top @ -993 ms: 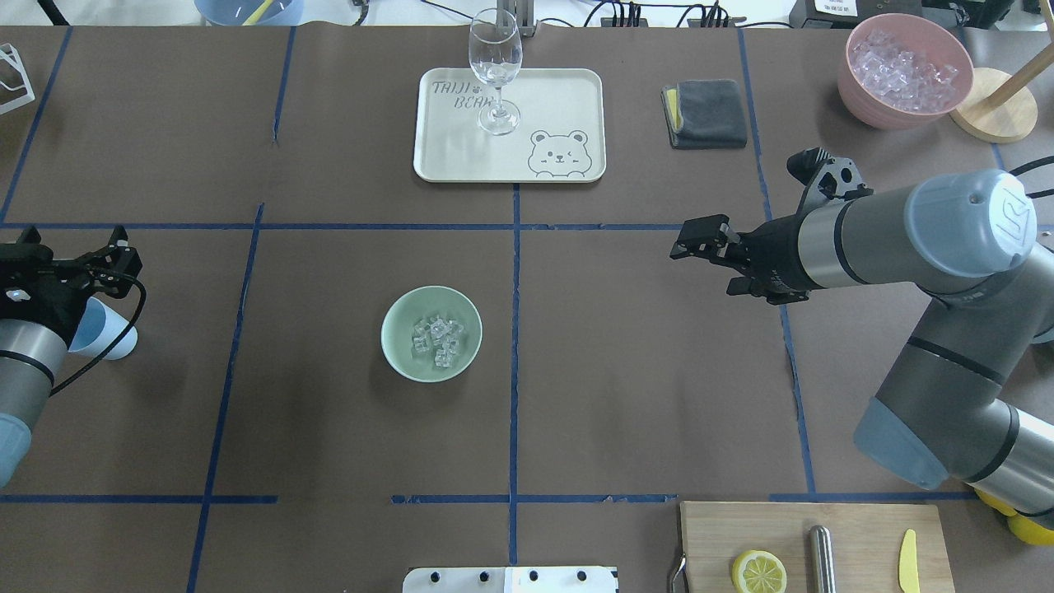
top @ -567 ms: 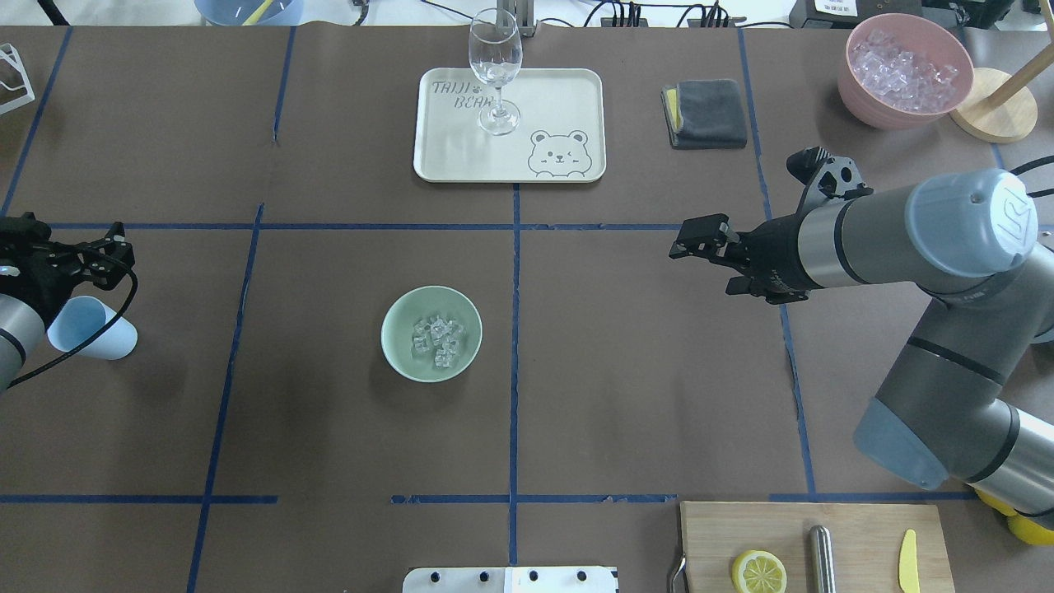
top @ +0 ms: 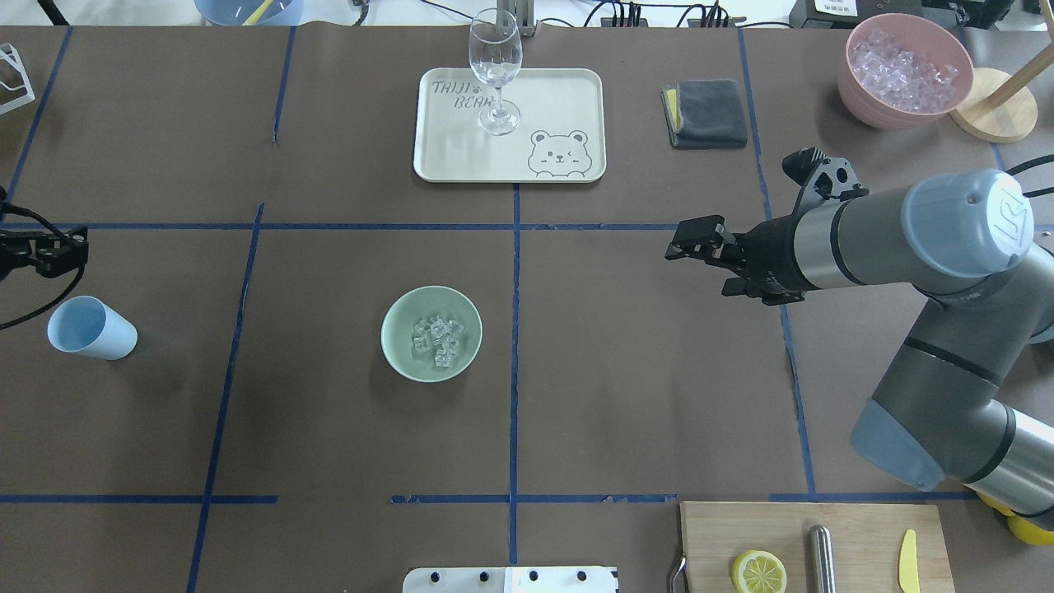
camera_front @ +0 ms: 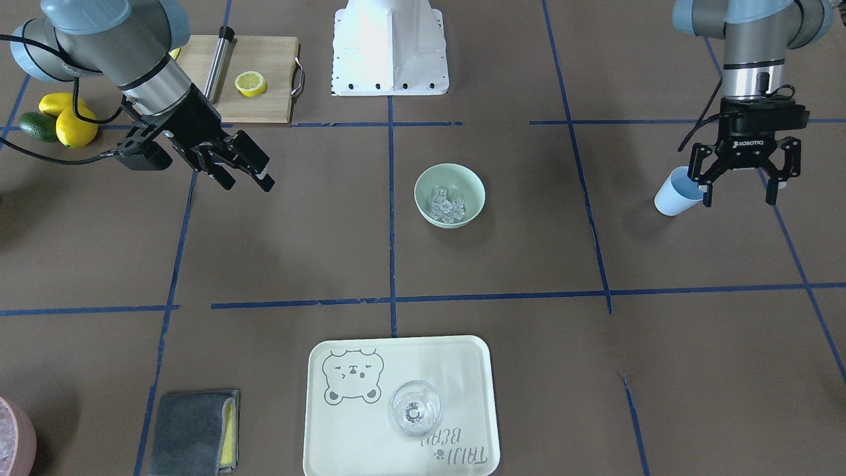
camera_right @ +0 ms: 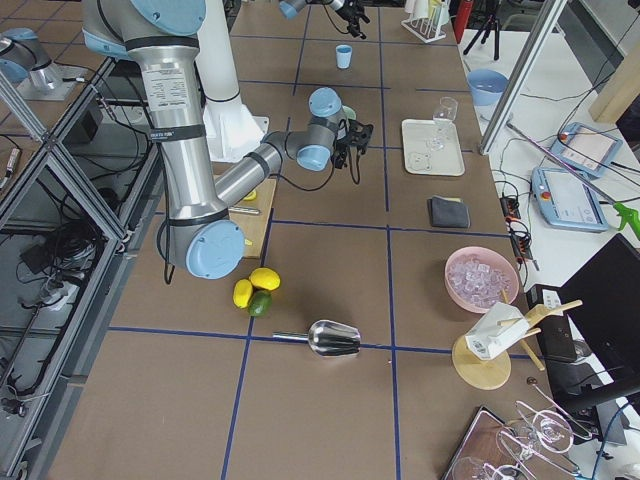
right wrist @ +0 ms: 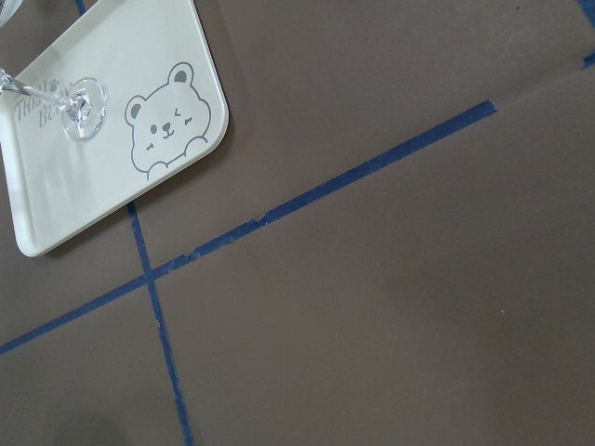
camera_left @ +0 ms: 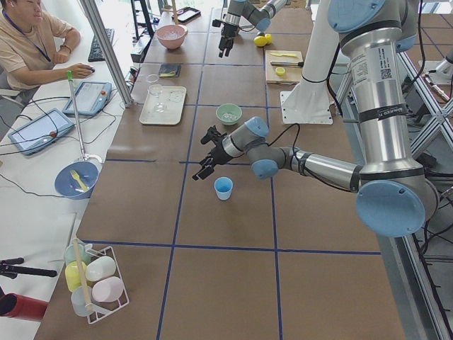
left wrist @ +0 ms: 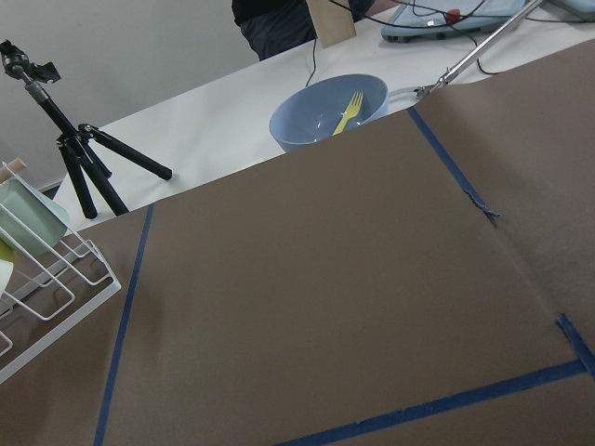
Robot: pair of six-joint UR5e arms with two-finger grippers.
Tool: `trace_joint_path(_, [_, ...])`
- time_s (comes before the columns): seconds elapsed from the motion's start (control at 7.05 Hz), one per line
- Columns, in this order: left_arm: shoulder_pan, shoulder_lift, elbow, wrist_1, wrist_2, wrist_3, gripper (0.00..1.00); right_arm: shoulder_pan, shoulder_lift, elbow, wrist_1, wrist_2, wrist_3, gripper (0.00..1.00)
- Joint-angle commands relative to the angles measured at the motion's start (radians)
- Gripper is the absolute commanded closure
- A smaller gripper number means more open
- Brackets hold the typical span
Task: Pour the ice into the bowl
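The pale mint-green bowl [top: 410, 313] [camera_front: 470, 187] stands mid-table with a small heap of clear ice [top: 436, 338] [camera_front: 447, 203] inside. A light blue cup [top: 90, 329] [camera_front: 673, 193] stands upright and alone on the table near the robot's left. My left gripper [camera_front: 737, 196] is open and empty, lifted just beside the cup; only its tip [top: 62, 251] shows at the overhead view's left edge. My right gripper [top: 700, 270] [camera_front: 248, 185] is open and empty, hovering well to the bowl's right.
A cream bear tray [top: 568, 91] holds a wine glass [top: 495, 66] at the far side. A grey cloth [top: 705, 114] and a pink container of ice [top: 904, 70] lie far right. A cutting board [top: 856, 543] with a lemon half [top: 758, 571] is near right.
My left gripper has drawn back leftward off the blue cup, which stays standing on the table. The right arm has barely moved.
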Motion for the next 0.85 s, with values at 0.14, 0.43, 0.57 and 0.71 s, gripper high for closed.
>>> trace_joint_path(0.14, [-0.362,0.003,0.076,0.011,-0.561,0.218,0.00,-0.060,0.090,-0.008,-0.061,-0.018,0.007,0.00])
trace_joint_path(0.43, [-0.489,-0.007,0.141,0.122,-0.706,0.504,0.00,-0.171,0.282,-0.021,-0.285,-0.093,0.006,0.00])
trace_joint_path(0.57, [-0.561,-0.015,0.130,0.279,-0.713,0.652,0.00,-0.208,0.362,-0.059,-0.347,-0.116,0.004,0.00])
trace_joint_path(0.71, [-0.632,-0.042,0.126,0.460,-0.714,0.688,0.00,-0.225,0.434,-0.143,-0.350,-0.116,-0.005,0.00])
